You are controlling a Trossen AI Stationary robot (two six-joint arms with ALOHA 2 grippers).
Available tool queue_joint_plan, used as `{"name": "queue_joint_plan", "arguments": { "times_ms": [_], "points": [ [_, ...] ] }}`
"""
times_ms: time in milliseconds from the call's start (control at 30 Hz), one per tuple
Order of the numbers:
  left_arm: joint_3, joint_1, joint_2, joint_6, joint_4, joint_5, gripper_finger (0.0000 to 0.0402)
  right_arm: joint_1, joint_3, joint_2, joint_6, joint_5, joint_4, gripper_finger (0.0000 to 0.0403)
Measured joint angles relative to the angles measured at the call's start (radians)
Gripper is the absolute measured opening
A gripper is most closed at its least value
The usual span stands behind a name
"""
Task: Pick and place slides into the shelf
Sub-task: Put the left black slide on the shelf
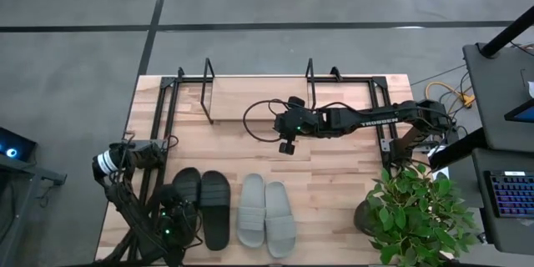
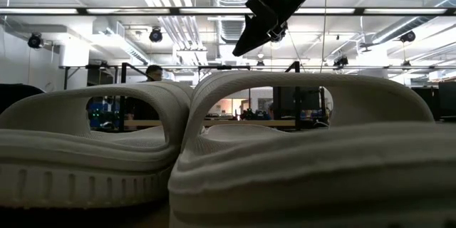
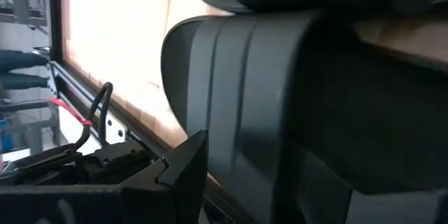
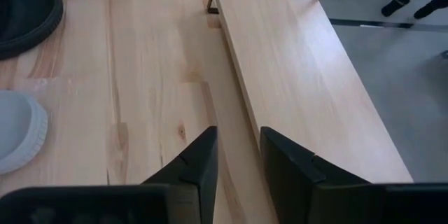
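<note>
Two black slides point(image 1: 187, 182) point(image 1: 216, 209) and two light grey slides point(image 1: 251, 209) point(image 1: 280, 219) lie side by side, soles down, near the table's front edge. The grey pair point(image 2: 313, 149) fills the low view. My left gripper point(image 1: 177, 217) is open low over the strap of the leftmost black slide point(image 3: 280, 98). One finger point(image 3: 187, 164) shows beside its strap, and the slide hides the other. My right gripper point(image 1: 286, 146) point(image 4: 238, 154) hangs open and empty above mid-table, just in front of the shelf's wooden board point(image 4: 301, 77). The shelf point(image 1: 259, 100) stands at the far edge. My left gripper comes slanting down from the table's near left at the strap point(image 3: 231, 112) of the leftmost black slide. Whether its fingers touch the slide I cannot tell, because the slide hides the second finger. The slide lies flat on the table.
A potted plant point(image 1: 417, 209) stands at the near right corner. The shelf's upright wire loops point(image 1: 209, 75) point(image 1: 309, 73) rise at either end of its board. Bare tabletop point(image 1: 334, 183) lies between the slides and the shelf. Cables point(image 1: 263, 121) trail from the right arm.
</note>
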Motion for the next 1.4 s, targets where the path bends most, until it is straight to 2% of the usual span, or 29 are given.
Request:
{"name": "queue_joint_plan", "arguments": {
  "times_ms": [233, 633, 767, 1100, 1400],
  "points": [
    [-0.032, 0.001, 0.000, -0.073, 0.001, -0.001, 0.0171, 0.000, 0.000, 0.000, 0.000, 0.000, -0.007, 0.0101],
    [-0.047, 0.001, 0.000, -0.077, 0.012, -0.009, 0.0167, 0.000, 0.000, 0.000, 0.000, 0.000, -0.013, 0.0085],
    [-0.054, 0.001, 0.000, -0.077, 0.013, -0.010, 0.0134, 0.000, 0.000, 0.000, 0.000, 0.000, -0.012, 0.0080],
    [-0.062, 0.002, 0.000, -0.076, 0.025, -0.012, 0.0011, 0.000, -0.001, 0.000, 0.000, 0.000, -0.012, 0.0076],
    [-0.062, 0.002, 0.000, -0.077, 0.010, -0.012, 0.0002, 0.000, -0.001, 0.000, 0.000, 0.000, -0.012, 0.0074]
  ]
}}
